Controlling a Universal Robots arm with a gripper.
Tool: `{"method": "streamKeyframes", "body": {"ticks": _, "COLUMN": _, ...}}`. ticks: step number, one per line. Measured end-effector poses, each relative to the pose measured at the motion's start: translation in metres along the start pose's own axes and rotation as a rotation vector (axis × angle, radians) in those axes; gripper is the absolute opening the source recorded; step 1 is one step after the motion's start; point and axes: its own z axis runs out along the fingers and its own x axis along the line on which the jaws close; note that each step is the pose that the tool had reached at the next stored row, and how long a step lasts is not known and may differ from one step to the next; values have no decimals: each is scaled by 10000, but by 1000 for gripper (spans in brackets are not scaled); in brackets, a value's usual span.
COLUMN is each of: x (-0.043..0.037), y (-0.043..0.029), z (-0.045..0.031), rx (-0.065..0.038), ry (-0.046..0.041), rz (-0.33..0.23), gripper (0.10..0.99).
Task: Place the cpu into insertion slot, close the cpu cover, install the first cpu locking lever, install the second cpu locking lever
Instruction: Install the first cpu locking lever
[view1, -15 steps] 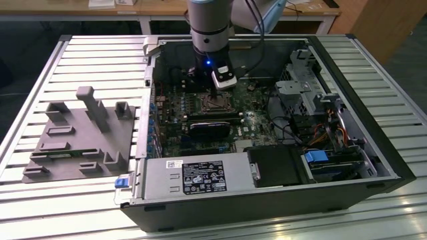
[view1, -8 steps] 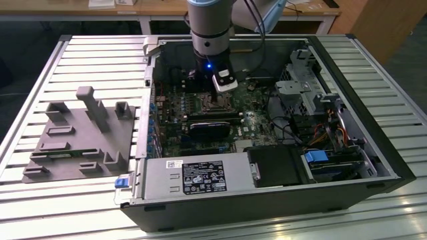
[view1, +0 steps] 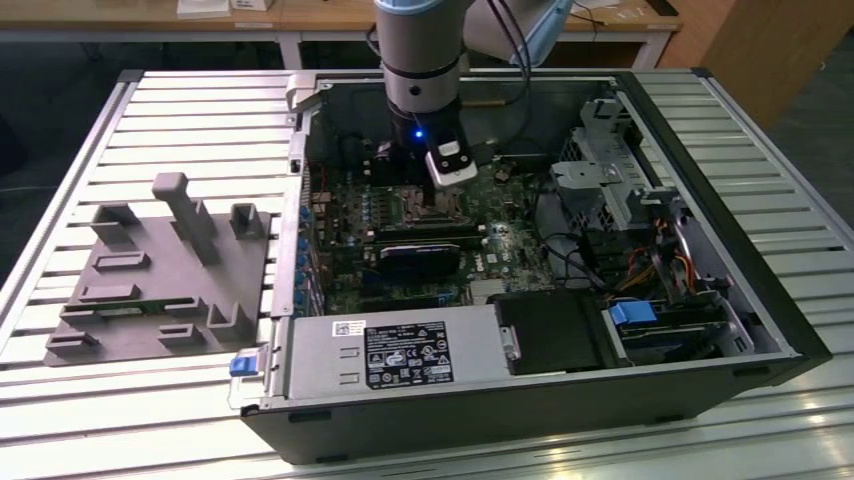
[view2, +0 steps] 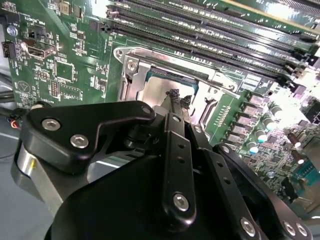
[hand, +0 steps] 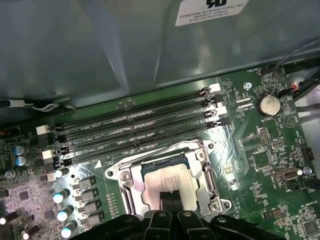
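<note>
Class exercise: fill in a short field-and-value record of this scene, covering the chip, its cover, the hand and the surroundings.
chip: square silvery-beige metal cpu sits in the silver-rimmed insertion slot
cover: thin silvery frame-shaped cpu cover lies down around the chip
hand: black robot hand, fingers together, tips at the chip's edge
nearby: long black memory slots beside the socket
enclosure: open black computer case

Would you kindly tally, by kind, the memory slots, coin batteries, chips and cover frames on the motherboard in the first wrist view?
Long narrow black memory slots: 4
Round silver coin battery: 1
Square silvery-beige cpu chip: 1
Silvery metal cpu cover frame: 1
Total: 7
</note>
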Motion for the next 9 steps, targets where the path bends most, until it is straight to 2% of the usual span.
{"method": "streamKeyframes", "body": {"ticks": 4, "x": -6, "y": 7, "z": -60, "rx": -7, "ry": -5, "rz": -15, "gripper": 106}}
{"method": "streamKeyframes", "body": {"ticks": 9, "x": -16, "y": 19, "z": -181, "rx": -6, "ry": -8, "rz": -17, "gripper": 106}}
